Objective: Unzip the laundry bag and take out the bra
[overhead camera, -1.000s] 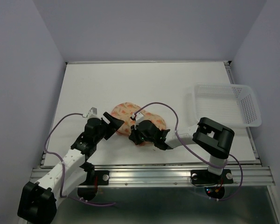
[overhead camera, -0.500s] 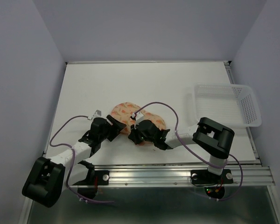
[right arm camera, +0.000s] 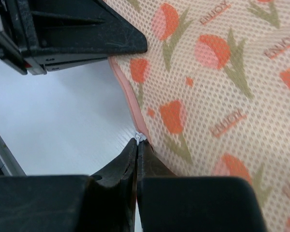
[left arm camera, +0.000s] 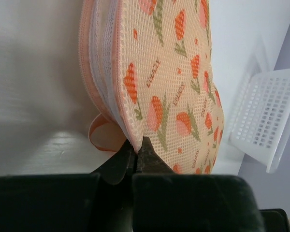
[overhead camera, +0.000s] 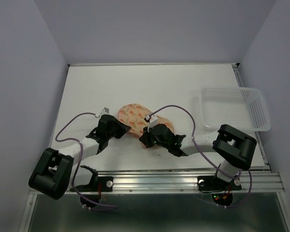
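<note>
The laundry bag (overhead camera: pixel 135 113), a peach mesh pouch with orange tulip prints, lies near the table's front middle. My left gripper (overhead camera: pixel 127 129) is at its left end, shut on the pouch's pink seam edge (left arm camera: pixel 137 145). My right gripper (overhead camera: pixel 144 140) is at the bag's near side, shut on the small white zip pull (right arm camera: pixel 140 137) at the pink zip edge. The left gripper's black body (right arm camera: pixel 77 34) shows close by in the right wrist view. The mesh (right arm camera: pixel 217 96) fills most of that view. The bra is hidden.
A white plastic mesh basket (overhead camera: pixel 232 108) stands at the right side of the table, also in the left wrist view (left arm camera: pixel 266 121). A pink loop (left arm camera: pixel 101 137) hangs from the bag's end. Purple cables arc over both arms.
My left gripper moved right onto the bag's left end and closed on its edge. The right gripper stayed shut and shifted slightly right with the bag.
</note>
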Controlling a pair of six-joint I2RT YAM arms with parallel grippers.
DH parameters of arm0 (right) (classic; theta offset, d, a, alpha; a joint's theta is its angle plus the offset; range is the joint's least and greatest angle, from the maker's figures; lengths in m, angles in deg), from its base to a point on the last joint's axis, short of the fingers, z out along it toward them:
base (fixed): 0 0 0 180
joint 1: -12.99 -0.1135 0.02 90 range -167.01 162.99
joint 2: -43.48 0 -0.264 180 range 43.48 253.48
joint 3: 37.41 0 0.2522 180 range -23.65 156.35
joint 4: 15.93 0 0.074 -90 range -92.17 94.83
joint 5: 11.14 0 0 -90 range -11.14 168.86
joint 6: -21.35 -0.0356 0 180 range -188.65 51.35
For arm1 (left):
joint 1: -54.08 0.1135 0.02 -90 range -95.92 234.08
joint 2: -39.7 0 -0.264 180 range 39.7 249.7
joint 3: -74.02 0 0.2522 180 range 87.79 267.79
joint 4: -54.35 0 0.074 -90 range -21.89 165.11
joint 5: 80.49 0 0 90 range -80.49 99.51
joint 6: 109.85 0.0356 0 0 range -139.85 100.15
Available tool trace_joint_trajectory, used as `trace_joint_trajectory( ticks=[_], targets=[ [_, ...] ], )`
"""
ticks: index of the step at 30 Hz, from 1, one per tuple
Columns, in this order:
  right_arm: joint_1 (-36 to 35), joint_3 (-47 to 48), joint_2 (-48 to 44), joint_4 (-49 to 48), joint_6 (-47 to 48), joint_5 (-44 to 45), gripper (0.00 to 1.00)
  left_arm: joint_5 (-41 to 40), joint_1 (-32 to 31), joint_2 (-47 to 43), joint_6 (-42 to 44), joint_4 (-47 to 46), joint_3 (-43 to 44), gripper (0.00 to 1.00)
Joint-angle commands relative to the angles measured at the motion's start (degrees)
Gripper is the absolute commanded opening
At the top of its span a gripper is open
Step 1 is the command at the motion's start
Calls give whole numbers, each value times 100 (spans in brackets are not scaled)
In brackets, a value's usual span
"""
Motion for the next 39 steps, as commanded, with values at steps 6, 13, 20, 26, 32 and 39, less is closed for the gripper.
trace_joint_trajectory(
  ticks=[6, 13, 20, 26, 32, 39],
  targets=[
    [11, -1007, -1368, 133, 10, 333, 1, -297, 300, 711, 740, -82, 848, 0],
    [11, -1079, -1502, 221, -17, 18, 1, -192, 573, 1379, 1329, 66, 1822, 0],
    [11, -630, -957, 28, -43, -325, 1, 362, 555, 1074, 1382, 120, 1790, 75],
    [11, 2, -474, -51, -52, -343, 1, 336, 538, 64, 1215, 409, 973, 92],
    [11, 503, -95, -87, -8, -290, 1, 336, 389, -877, 768, 507, 139, 91],
    [11, 706, 213, -166, -43, -334, 1, 459, 187, -809, 565, 235, -92, 84]
  ],
)
